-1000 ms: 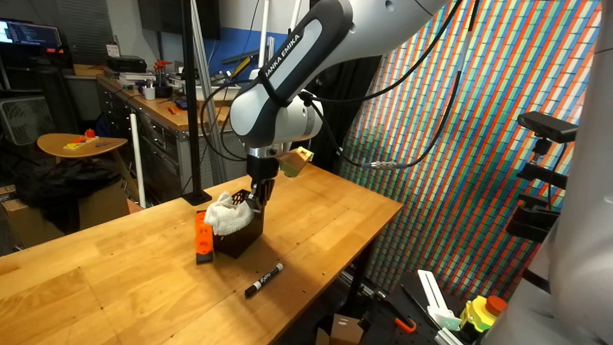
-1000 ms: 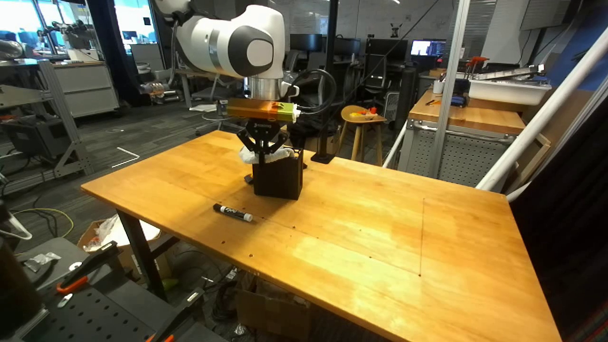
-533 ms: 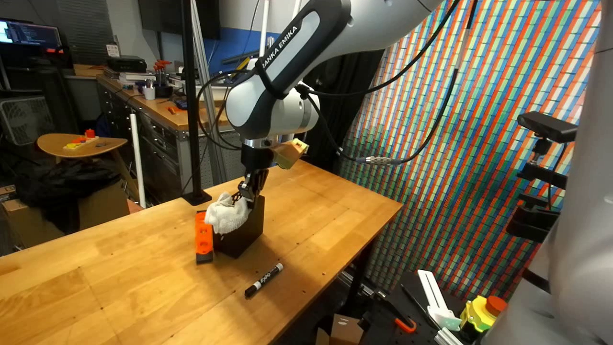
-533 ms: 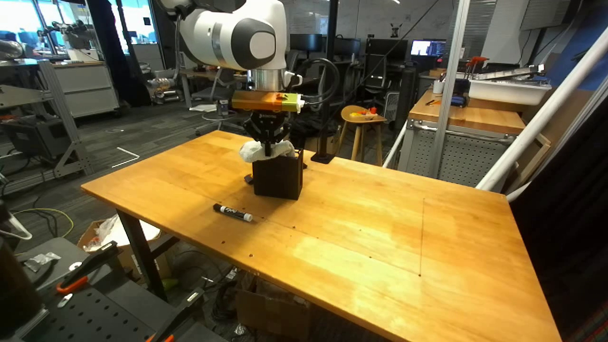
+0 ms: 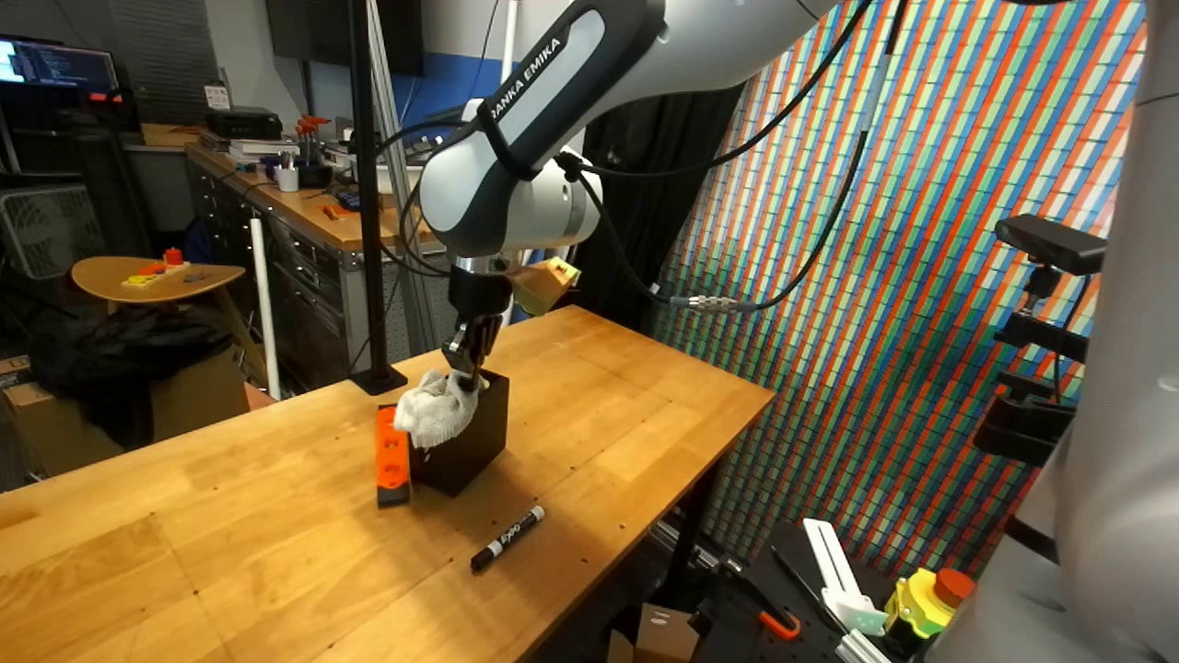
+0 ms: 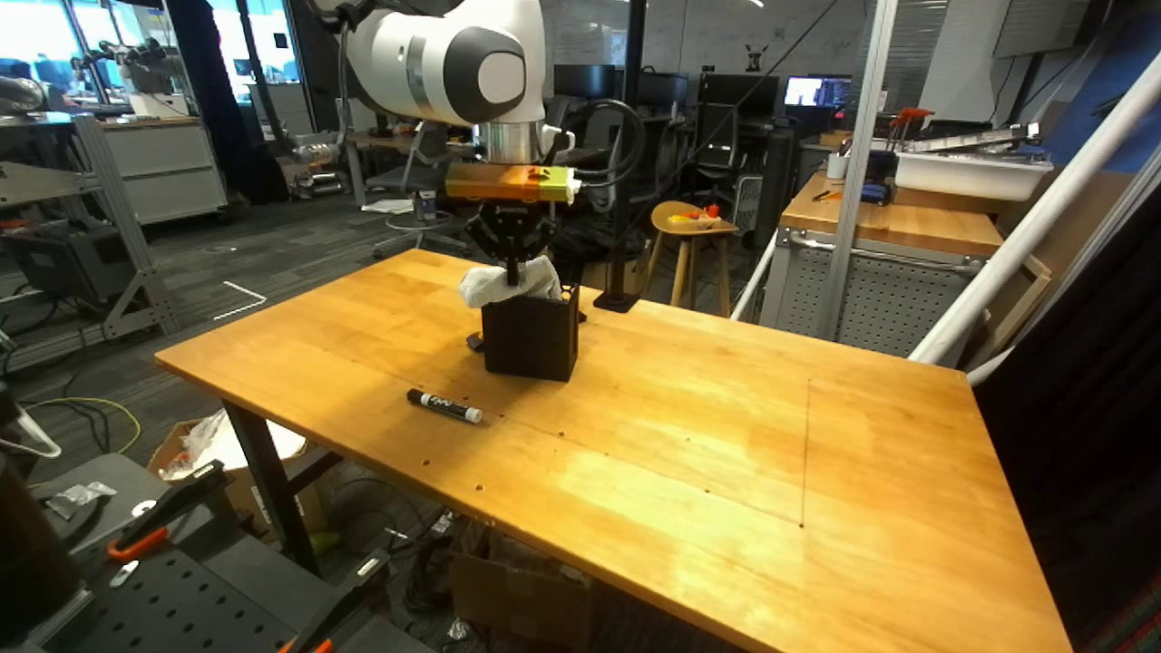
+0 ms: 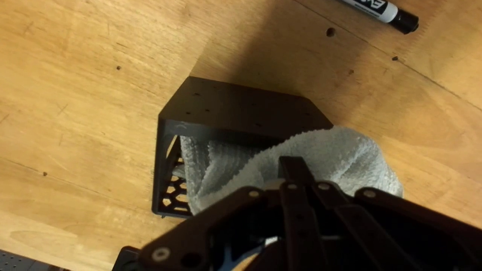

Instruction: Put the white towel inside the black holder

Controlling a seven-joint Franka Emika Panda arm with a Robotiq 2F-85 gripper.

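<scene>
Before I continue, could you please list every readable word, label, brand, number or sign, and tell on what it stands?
"RANKA EMIKA" on the robot arm, its beginning hidden.
"EXPO" on the marker.
Too small or blurred: marker's small print, and lettering on the gripper, monitor and white sign.

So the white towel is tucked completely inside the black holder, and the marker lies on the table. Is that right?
Not completely: the wrist view shows part of the white towel bulging outside the black holder. The marker does lie on the table.
</scene>
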